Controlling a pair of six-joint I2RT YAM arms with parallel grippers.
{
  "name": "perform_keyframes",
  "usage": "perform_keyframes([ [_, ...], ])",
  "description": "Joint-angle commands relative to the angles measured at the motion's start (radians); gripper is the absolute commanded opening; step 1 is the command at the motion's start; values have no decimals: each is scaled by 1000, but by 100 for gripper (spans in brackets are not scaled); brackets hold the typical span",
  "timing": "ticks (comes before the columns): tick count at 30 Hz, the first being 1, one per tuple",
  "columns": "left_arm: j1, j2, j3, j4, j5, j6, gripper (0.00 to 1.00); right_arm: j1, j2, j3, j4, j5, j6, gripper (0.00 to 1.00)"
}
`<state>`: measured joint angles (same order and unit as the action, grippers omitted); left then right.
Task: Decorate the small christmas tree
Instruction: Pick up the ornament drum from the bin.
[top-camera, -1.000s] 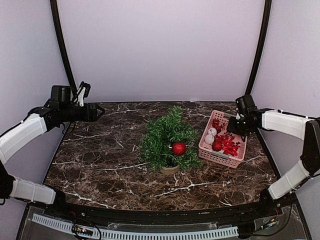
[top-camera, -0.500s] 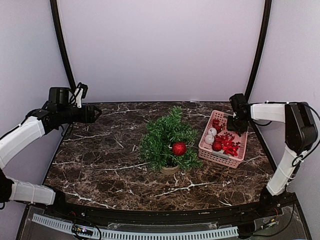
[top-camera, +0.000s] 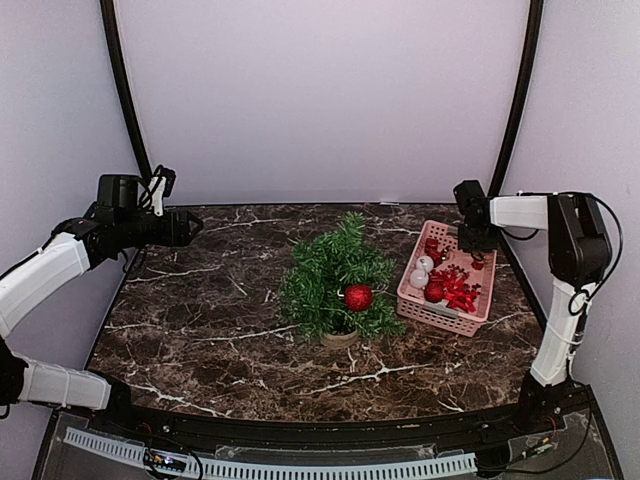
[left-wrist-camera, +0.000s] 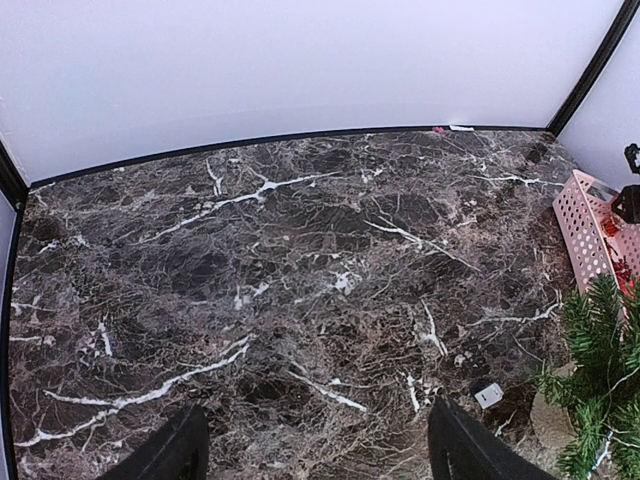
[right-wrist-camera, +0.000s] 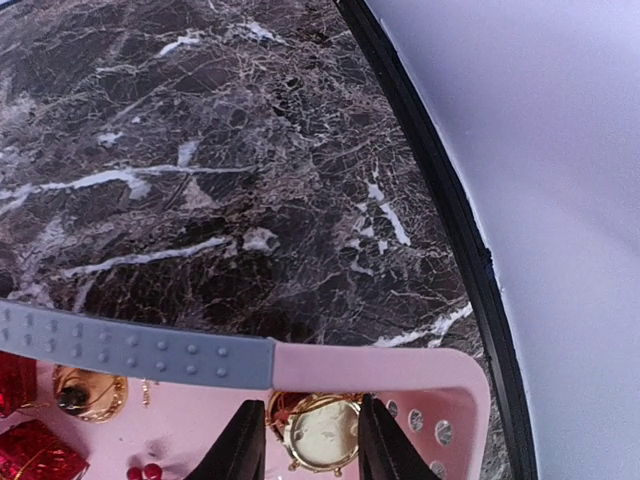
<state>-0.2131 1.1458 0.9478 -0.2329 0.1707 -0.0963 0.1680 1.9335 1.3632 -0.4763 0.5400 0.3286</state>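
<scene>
The small christmas tree (top-camera: 322, 268) stands upright on its tan base near the middle of the dark marble table (top-camera: 200, 310), and it has not shifted in the last second. The pink basket (top-camera: 440, 317) sits just beside it toward the right edge and is also where it was.

The left arm holds at the far left corner, well apart from everything. The left gripper (left-wrist-camera: 320, 455) is spread wide over bare table with nothing between its fingers, just as before.

The change is on the right. That arm has folded in and swung its wrist round over the basket's far corner. The right gripper (right-wrist-camera: 312, 445) has been narrowing and now has a finger on either side of a round gold ornament (right-wrist-camera: 320, 432) lying in the basket. The wrist view shows both fingertips, but I cannot tell whether it has actually clamped on yet.

One red ball (top-camera: 358, 297) already hangs low on the tree's front (the only decoration on it so far), while silver balls (top-camera: 420, 272) and red pieces wait in the basket. My reading is that a second pick is just beginning and most of the decorating remains.
</scene>
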Motion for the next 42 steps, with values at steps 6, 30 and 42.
perform_keyframes([
  [6,1,-5,-14,18,8,6,78,-38,51,22,15,28,-57,30],
  [30,1,-17,-21,26,-5,10,78,-41,-20,-17,50,-73,-19,0],
  [42,1,-36,-33,47,19,14,76,-42,-205,-114,74,-204,-9,0],
])
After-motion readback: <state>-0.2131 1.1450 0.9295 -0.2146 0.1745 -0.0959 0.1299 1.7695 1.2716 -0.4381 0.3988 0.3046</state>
